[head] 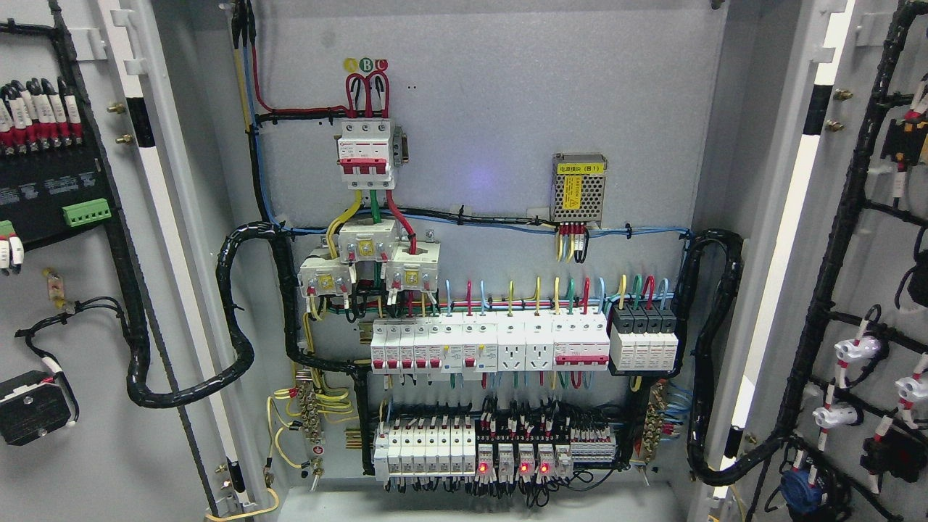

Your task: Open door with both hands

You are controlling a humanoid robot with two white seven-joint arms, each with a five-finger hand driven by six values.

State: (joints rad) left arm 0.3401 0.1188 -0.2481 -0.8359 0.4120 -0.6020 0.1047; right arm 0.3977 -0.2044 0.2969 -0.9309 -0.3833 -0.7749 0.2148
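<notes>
Neither robot hand is in view, state undeterminable. Both doors, left door (109, 304) and right door (863, 290), stand open.

You have two open doors (109, 290), one power supply (578, 187), three red indicator lights (523, 468), two white sockets (525, 355)

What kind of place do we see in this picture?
Most likely the inside of an electrical distribution cabinet, both doors swung open. It shows rows of circuit breakers, a small power supply module and black cable bundles running out to the left door.
</notes>
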